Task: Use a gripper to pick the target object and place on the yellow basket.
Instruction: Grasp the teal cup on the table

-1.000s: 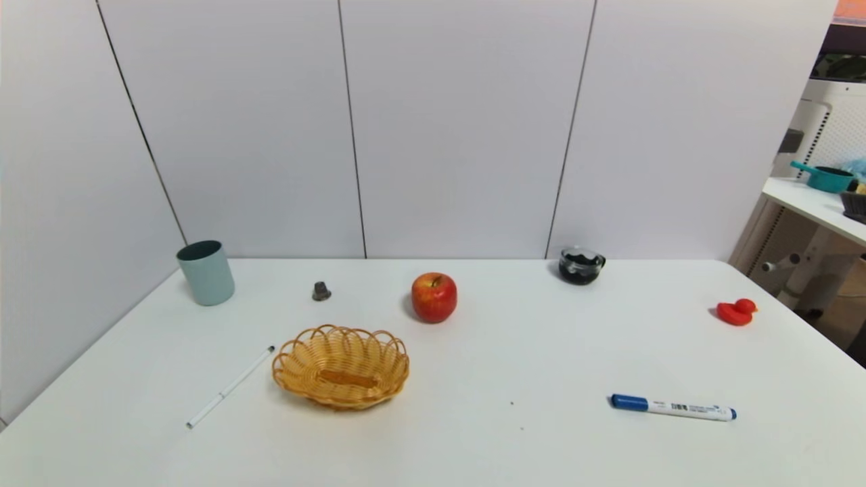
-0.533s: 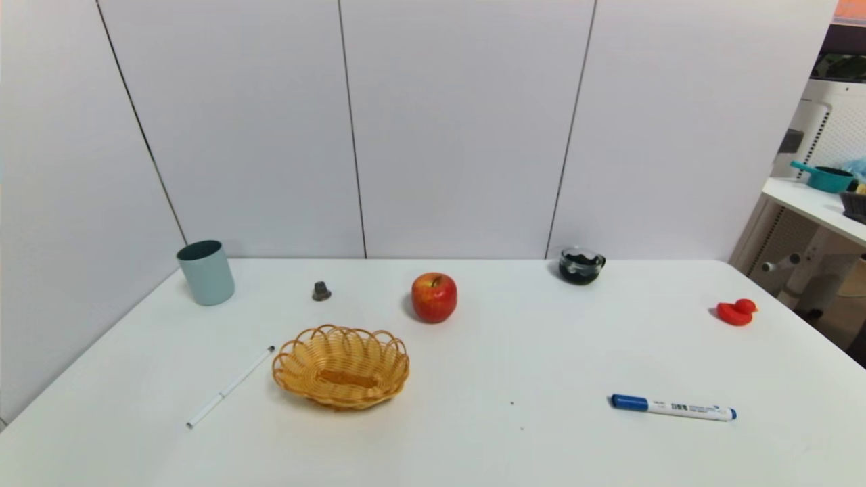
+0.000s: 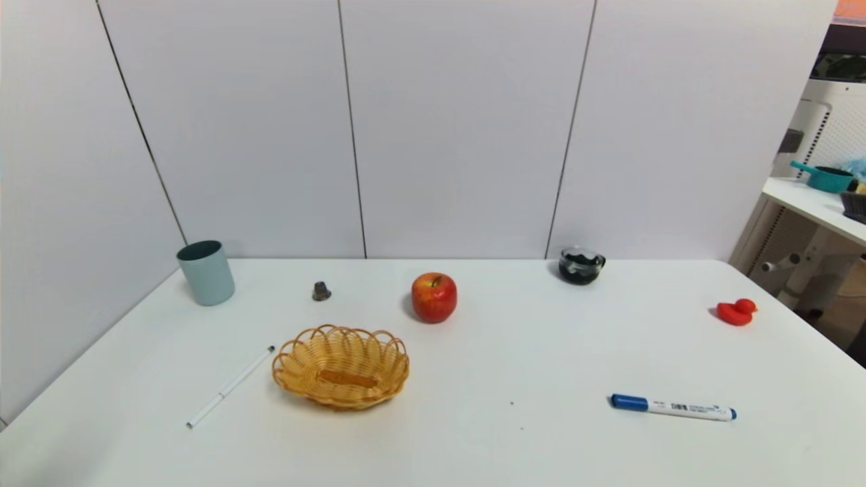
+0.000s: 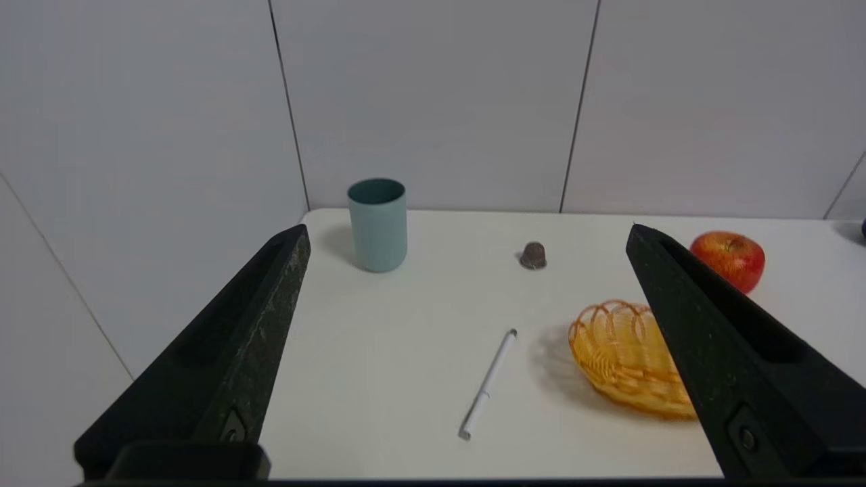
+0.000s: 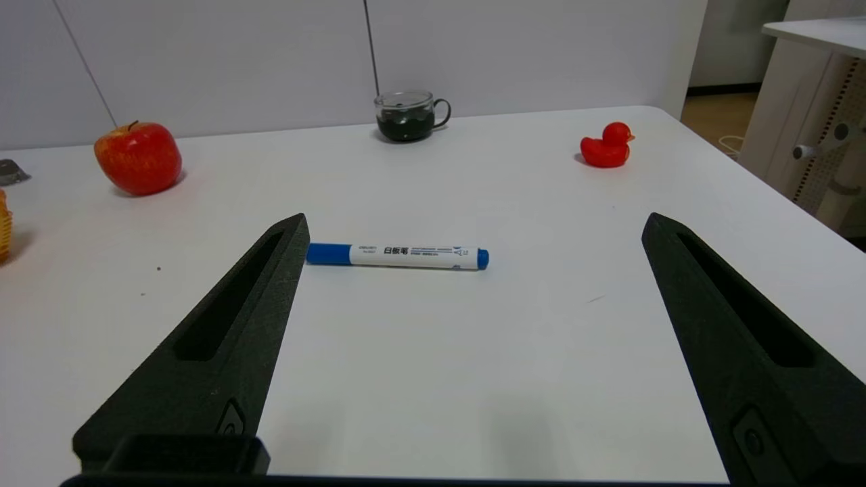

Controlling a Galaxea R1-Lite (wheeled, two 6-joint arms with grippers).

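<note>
Since nothing on the table has moved over the last second, the pick hasn't started. Left gripper (image 4: 467, 237) and right gripper (image 5: 473, 230) both spread wide, empty, near edge. Cup (image 3: 206, 272) upright far left by the wall; yellow basket (image 3: 341, 366) empty, nearer, centre-left.

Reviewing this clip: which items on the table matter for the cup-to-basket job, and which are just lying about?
Job:
- pale blue-green cup, upright at the table's far left
- yellow basket, empty
- left gripper, open, facing the cup from a distance

Lying about:
- apple
- white pen
- blue marker
- red duck
- glass cup with dark contents
- small grey object
</note>
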